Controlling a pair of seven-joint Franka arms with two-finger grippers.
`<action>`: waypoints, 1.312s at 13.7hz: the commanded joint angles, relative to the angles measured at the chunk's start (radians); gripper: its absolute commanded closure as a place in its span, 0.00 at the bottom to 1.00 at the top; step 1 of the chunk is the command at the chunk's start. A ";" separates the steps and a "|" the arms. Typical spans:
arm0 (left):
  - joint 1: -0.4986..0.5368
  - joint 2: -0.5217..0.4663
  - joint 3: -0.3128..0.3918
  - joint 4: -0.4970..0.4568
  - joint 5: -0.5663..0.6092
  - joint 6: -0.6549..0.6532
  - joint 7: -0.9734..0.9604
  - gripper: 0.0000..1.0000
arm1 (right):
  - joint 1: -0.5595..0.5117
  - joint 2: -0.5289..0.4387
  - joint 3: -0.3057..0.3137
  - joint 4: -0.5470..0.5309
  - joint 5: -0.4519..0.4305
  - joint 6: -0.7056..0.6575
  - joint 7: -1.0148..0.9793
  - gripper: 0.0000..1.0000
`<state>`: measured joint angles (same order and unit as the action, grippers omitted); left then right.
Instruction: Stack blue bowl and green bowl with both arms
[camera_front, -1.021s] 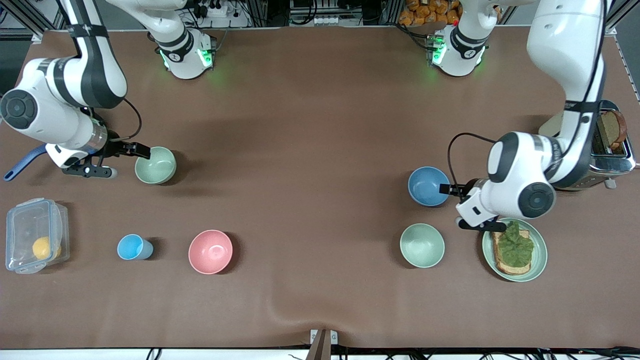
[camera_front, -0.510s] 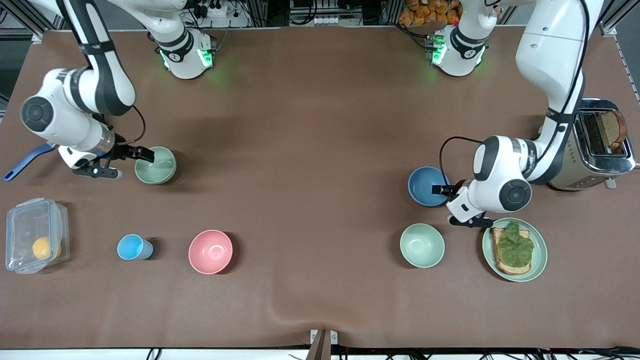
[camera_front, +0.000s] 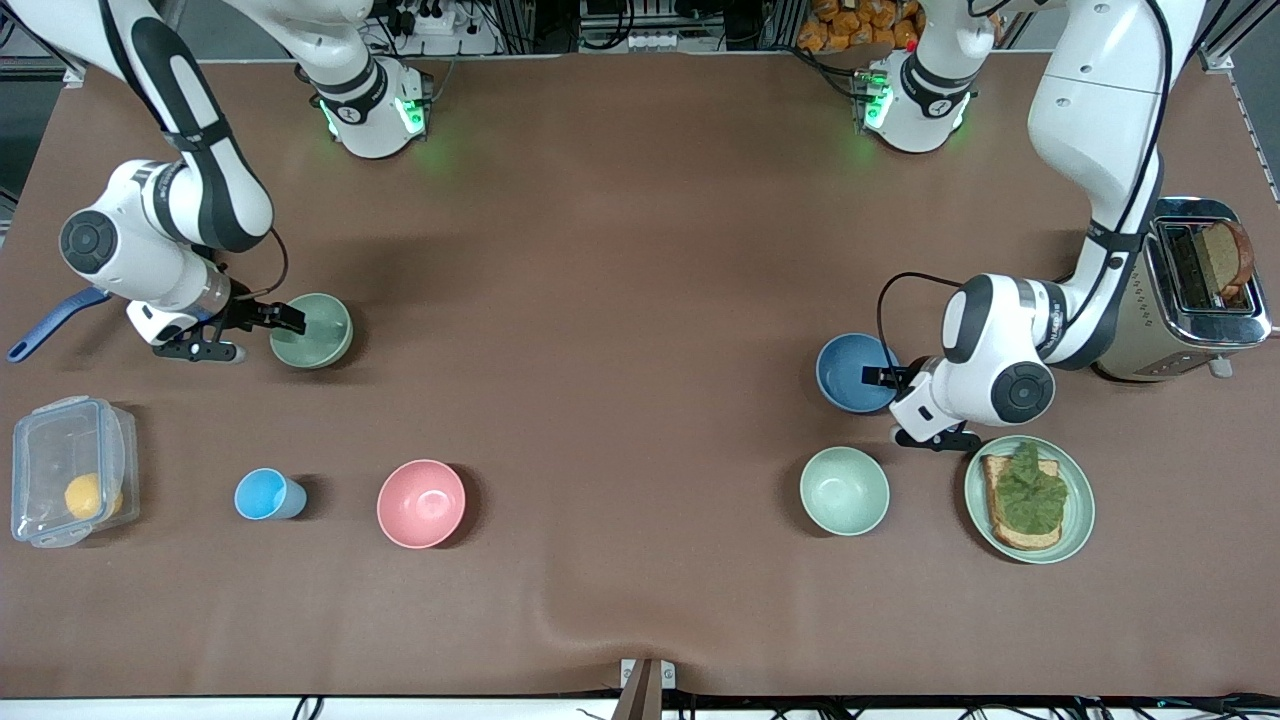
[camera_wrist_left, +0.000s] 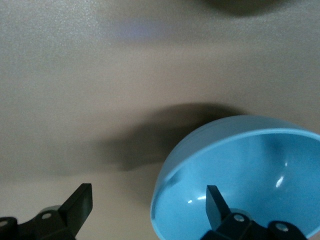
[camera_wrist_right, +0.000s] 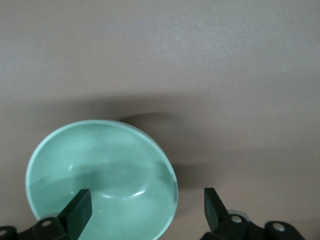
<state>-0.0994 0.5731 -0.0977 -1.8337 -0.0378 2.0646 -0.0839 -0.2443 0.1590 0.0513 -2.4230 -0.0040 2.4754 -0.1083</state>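
At the rim of the blue bowl (camera_front: 845, 370), the left gripper's (camera_front: 880, 378) fingers (camera_wrist_left: 212, 197) are open. One finger is inside the bowl and the other is outside it. They have not squeezed the wall yet. This bowl sits on the brown worktop (camera_front: 640, 300) at mid height of the front view, toward the left arm's end.

The right gripper (camera_front: 290, 318) is the same at the green bowl (camera_front: 320, 335). Its fingers (camera_wrist_right: 80, 202) are open, with one over the inside and one outside the rim. This bowl sits at mid height too, toward the right arm's end. The two bowls are well apart.

What could go wrong? I think a finger could push a bowl away before it grips, because the bowls look light. A thin pinch on a round wall might also slip, and the bowl could tip when it goes up. The mint bowl (camera_front: 844, 490) and the plate with toast and lettuce (camera_front: 1075, 530) are near the left arm, lower in the frame, so a low swing could bump them.

Some parts are hard to see. The wrist views cut off the lower ends of both bowls. In the front view each arm covers part of its own fingers, so I cannot tell how deep they reach.
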 joint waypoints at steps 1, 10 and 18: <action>-0.013 -0.029 -0.002 -0.024 0.004 0.000 -0.040 0.00 | -0.033 0.027 0.013 -0.016 0.007 0.060 -0.019 0.22; -0.016 -0.044 -0.002 -0.035 0.004 -0.001 -0.053 0.80 | -0.053 0.037 0.015 -0.051 0.009 0.125 -0.014 1.00; -0.051 -0.079 -0.002 -0.033 0.004 -0.020 -0.200 1.00 | -0.011 -0.067 0.025 0.061 0.134 -0.216 0.035 1.00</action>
<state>-0.1288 0.5364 -0.1029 -1.8400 -0.0378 2.0483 -0.2226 -0.2687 0.1444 0.0621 -2.3604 0.0767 2.3083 -0.0879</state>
